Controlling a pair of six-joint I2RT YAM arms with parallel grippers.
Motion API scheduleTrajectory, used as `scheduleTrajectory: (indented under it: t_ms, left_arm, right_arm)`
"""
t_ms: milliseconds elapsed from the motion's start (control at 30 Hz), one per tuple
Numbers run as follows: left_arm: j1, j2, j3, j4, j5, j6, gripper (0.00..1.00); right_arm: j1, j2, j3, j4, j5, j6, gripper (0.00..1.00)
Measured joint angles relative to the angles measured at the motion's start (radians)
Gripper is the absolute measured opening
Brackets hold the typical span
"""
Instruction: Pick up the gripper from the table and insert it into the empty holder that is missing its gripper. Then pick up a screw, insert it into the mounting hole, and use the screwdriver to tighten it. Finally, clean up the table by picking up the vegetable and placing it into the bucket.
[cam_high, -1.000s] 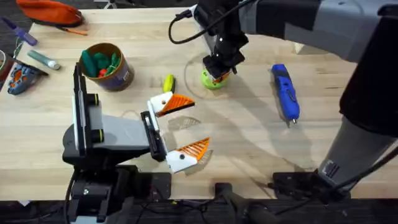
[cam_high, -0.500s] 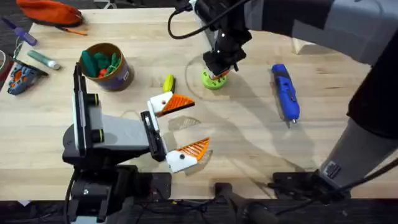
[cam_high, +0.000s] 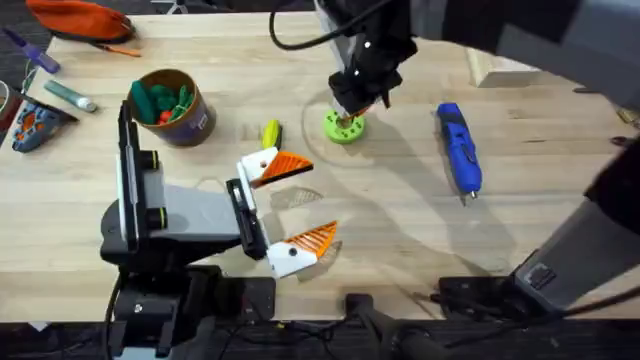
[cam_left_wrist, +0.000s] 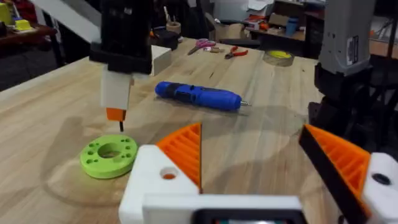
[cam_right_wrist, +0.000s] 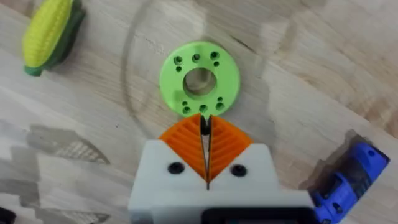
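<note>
- Step in hand, by judgement: screw pickup; right gripper (cam_right_wrist: 206, 134) hangs above the green disc (cam_high: 343, 126), its orange fingers (cam_right_wrist: 186, 144) pressed together on a thin dark item (likely a screw, too small to confirm).
- Left gripper (cam_high: 290, 207) is held above the tabletop (cam_high: 400, 220), fingers spread wide, holding nothing.
- Screwdriver (cam_high: 458, 147) lies near the disc, toward the right side; vegetable (cam_high: 271, 133) lies between disc and bucket (cam_high: 172, 106), not yet binned.
- Next move calls for carrying the pinched item away from the green disc to the mounting hole.
- Hard to make out: whether that hole is already filled.
</note>
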Motion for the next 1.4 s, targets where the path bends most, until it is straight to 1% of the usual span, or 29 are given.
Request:
scheduleTrajectory:
  t_ms: [267, 400, 500, 800, 933, 1100, 1267, 1400]
  left_arm:
    - [0.0, 0.0, 0.0, 0.0, 0.0, 0.0, 0.989]
    - [0.0, 0.0, 0.0, 0.0, 0.0, 0.0, 0.989]
    - [0.0, 0.0, 0.0, 0.0, 0.0, 0.0, 0.989]
    - [0.0, 0.0, 0.0, 0.0, 0.0, 0.0, 0.989]
    - [0.0, 0.0, 0.0, 0.0, 0.0, 0.0, 0.989]
    - [0.0, 0.0, 0.0, 0.0, 0.0, 0.0, 0.989]
    - [0.0, 0.0, 0.0, 0.0, 0.0, 0.0, 0.989]
    - [0.0, 0.0, 0.0, 0.0, 0.0, 0.0, 0.989]
  right_arm:
    - [-0.001, -0.085, 0.0, -0.027, 0.0, 0.0, 0.007]
    - [-0.001, -0.113, 0.014, -0.093, 0.0, 0.0, 0.007]
    - [-0.001, -0.115, 0.055, -0.145, 0.0, 0.0, 0.007]
    - [0.016, -0.117, 0.219, -0.212, 0.001, -0.001, 0.007]
    - [0.066, -0.14, 0.237, -0.215, 0.009, -0.002, 0.007]
    - [0.156, -0.184, 0.237, -0.22, 0.056, -0.003, 0.007]
    - [0.239, -0.223, 0.241, -0.221, 0.076, -0.006, 0.007]
    - [0.285, -0.238, 0.241, -0.221, 0.081, -0.009, 0.007]
